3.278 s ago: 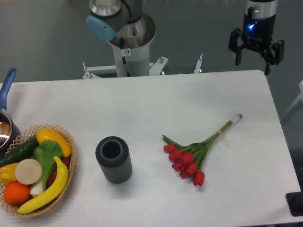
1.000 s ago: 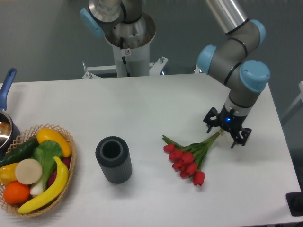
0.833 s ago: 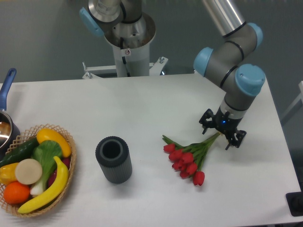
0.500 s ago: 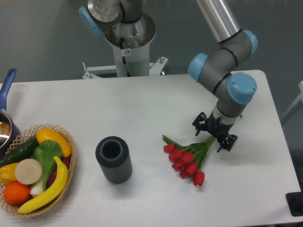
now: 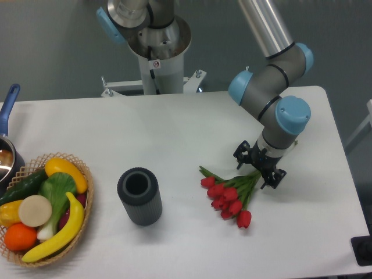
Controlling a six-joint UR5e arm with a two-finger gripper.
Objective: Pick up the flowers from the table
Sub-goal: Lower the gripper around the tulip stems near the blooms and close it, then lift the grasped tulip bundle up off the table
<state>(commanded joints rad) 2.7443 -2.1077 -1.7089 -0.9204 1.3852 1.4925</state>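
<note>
Flowers [image 5: 231,195] lie flat on the table [image 5: 174,128], right of centre. Long axis is diagonal: red buds at the near-left end, stems running up-right under the gripper [image 5: 259,170]. Gripper sits right over the stem bundle, fingers spread, one either side of the stems, so the opening looks crosswise to the axis. Not clamped yet, I think; the arm hides the stem ends, so contact is hard to judge. Next move is likely straight down and close. Dark cylinder [image 5: 139,196] and fruit basket [image 5: 87,200] are well off to the left.
</note>
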